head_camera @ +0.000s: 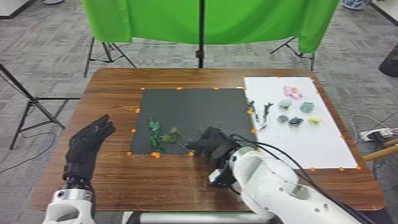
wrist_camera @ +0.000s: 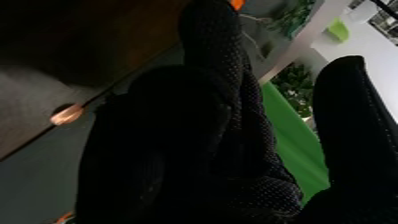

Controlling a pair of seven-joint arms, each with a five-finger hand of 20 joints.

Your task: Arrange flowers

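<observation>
In the head view my right hand [head_camera: 211,141] is over the lower right part of the dark sheet [head_camera: 200,107], beside the thin stem of a leafy green sprig [head_camera: 171,136]. A taller green sprig [head_camera: 155,131] lies left of it. The right wrist view has my right hand [wrist_camera: 222,110] with relaxed fingers and the thumb apart from them; green leaves [wrist_camera: 291,20] lie beyond. My left hand [head_camera: 91,137] hovers left of the dark sheet, fingers straight. On the white sheet [head_camera: 298,145] are a pink flower [head_camera: 292,92], a yellow flower [head_camera: 314,121], several pale or dark heads [head_camera: 306,107] and thin sprigs [head_camera: 266,113].
Orange tape pieces [head_camera: 155,155] mark the edges of both sheets on the brown table [head_camera: 133,185]. Black cables run along my right arm. Past the far table edge stand a green cloth [head_camera: 213,25] and dark stands.
</observation>
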